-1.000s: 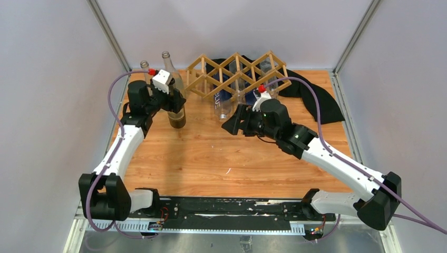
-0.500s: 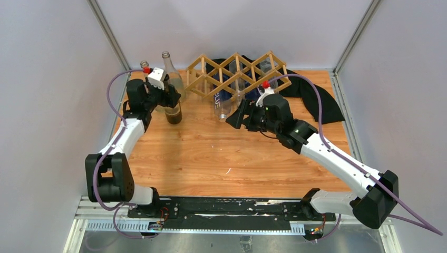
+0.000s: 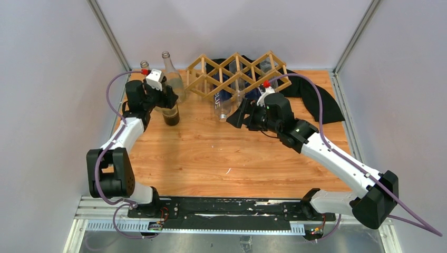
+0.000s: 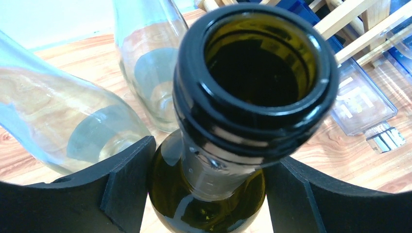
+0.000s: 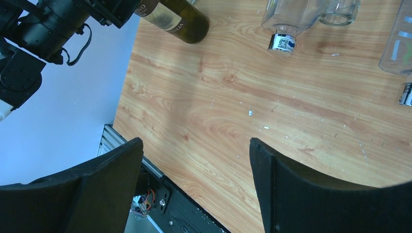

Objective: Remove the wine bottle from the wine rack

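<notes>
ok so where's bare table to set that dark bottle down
Widest bare wood: the middle of the table, from the wine rack to the near rail, left of the right arm. Crowded: the far-left corner by the two clear bottles, and the rack's foot, where bottle necks stick out.

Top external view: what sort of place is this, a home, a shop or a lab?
Most likely a robot lab workcell: plain grey wall panels on aluminium posts enclose a light wooden tabletop, with a white-and-black left arm and right arm bolted to a black mounting rail.

Table ctr (image 3: 211,158) free; clear btls (image 3: 168,66) crowd rack (image 3: 221,71).
</notes>
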`<state>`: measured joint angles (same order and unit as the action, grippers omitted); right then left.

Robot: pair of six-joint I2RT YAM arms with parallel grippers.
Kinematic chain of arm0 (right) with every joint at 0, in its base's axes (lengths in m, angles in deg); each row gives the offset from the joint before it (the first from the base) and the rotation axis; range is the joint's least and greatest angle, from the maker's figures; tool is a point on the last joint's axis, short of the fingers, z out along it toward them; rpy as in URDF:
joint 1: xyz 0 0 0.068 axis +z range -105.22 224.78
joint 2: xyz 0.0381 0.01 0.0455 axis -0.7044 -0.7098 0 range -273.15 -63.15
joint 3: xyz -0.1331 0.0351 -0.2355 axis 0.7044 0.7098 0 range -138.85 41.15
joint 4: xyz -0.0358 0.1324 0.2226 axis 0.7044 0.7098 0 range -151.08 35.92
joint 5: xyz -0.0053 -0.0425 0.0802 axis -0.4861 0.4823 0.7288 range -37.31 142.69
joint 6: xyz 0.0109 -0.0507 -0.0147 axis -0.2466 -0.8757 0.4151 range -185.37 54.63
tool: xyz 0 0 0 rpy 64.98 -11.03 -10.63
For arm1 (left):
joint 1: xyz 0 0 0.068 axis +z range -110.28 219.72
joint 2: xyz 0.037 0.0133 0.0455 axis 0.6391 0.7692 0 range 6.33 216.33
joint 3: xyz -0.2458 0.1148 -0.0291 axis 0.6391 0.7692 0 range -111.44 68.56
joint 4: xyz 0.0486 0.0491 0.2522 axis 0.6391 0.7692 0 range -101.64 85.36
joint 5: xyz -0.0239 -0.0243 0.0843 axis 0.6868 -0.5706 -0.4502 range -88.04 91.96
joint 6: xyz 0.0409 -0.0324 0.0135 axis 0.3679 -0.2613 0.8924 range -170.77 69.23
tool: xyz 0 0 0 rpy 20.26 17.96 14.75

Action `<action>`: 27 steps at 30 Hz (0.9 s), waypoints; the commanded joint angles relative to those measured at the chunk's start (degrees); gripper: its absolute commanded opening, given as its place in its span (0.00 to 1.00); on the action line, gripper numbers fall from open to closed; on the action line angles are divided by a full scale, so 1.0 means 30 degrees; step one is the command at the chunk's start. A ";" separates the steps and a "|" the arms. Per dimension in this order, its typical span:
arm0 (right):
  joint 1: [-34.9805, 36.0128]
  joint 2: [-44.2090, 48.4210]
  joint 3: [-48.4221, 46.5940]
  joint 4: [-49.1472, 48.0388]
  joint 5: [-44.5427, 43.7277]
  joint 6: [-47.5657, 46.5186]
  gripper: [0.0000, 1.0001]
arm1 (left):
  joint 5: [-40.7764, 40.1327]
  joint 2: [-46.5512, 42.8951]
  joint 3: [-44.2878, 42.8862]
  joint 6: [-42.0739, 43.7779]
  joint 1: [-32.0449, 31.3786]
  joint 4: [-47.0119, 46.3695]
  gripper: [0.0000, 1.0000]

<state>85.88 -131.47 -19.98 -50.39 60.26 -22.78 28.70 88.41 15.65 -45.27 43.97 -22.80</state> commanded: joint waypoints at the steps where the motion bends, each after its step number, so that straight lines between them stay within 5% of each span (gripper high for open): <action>1: -0.0338 -0.0185 -0.0452 -0.0101 0.0284 -0.0261 0.84 | 0.0248 -0.0321 -0.0081 -0.0146 0.0213 -0.2257 0.77; 4: -0.0418 -0.0226 -0.0500 -0.0087 0.0315 -0.0335 0.85 | 0.0069 -0.0722 0.0160 0.0185 0.0237 -0.2262 0.96; 15: -0.0815 -0.1031 -0.1747 0.0642 0.0514 -0.0849 0.87 | -0.0282 -0.2393 -0.0345 -0.0276 0.0630 -0.0667 1.00; 27: -0.2012 -0.5961 -0.7203 0.2599 0.1019 -0.2202 0.91 | -0.3363 -0.3609 -0.7785 0.3235 0.1067 1.2310 1.00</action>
<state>81.92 -144.82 -36.20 -46.12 62.45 -26.65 22.19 79.82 -1.53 -39.63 45.98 -1.82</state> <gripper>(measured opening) 0.898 0.997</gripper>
